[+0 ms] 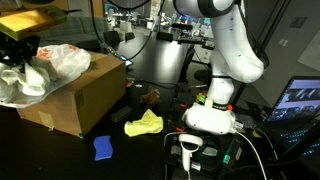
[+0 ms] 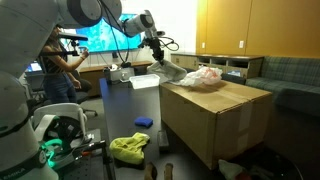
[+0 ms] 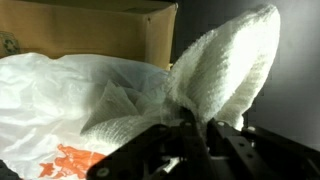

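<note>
As gripper (image 3: 197,128) pinches shut on white terry towel (image 3: 228,70) | step: grasp made, it seems | next likely needs clearing crinkly white plastic bag (image 3: 60,95)

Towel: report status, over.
Gripper shut on towel. Towel up by box. Plastic bag pressed against towel, only thing in the way.

Research lab, as I see it through my cameras. A lit monitor (image 2: 100,40) and a person (image 2: 57,62) stand at the back; a laptop screen (image 1: 300,100) glows beside the robot arm's base (image 1: 210,118); cables (image 1: 264,150) trail around it; a cardboard box (image 2: 215,120) sits by the dark bench (image 2: 130,105); wood cabinets (image 2: 232,25) line the wall.
</note>
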`<state>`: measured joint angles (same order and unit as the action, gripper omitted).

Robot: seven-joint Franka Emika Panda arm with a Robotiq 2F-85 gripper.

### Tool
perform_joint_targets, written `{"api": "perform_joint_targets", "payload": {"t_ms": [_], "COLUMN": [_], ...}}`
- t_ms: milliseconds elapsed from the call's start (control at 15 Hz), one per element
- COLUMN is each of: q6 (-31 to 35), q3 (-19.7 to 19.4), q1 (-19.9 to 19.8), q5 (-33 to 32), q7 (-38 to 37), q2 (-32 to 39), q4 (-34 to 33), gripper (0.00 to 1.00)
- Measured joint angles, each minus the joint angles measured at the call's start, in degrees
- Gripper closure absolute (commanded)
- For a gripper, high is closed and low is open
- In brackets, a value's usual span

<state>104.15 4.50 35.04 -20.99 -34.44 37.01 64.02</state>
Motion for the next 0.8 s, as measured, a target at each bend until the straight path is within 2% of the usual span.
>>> {"api": "perform_joint_targets", "payload": {"t_ms": [467,533,600,733,800], "q6": [-7.1,-7.4,-7.8,-8.6,-9.1], "q3": [-0.1,-0.4,-0.8,-1.4,-1.7], "q1": [9.1,10.0,10.8,11.7,11.9], "q5": [-1.9,-1.9,-1.9,-1.9,-1.9], "q7": [6.2,7.3,8.5,10.8,12.0], "q2": [9.8,10.6,11.3,12.4,12.9], "q4": [-13.6,-14.8,-16.0,-18.4,-19.6], "gripper": [0.91,0.88,0.63,0.60,0.53]}}
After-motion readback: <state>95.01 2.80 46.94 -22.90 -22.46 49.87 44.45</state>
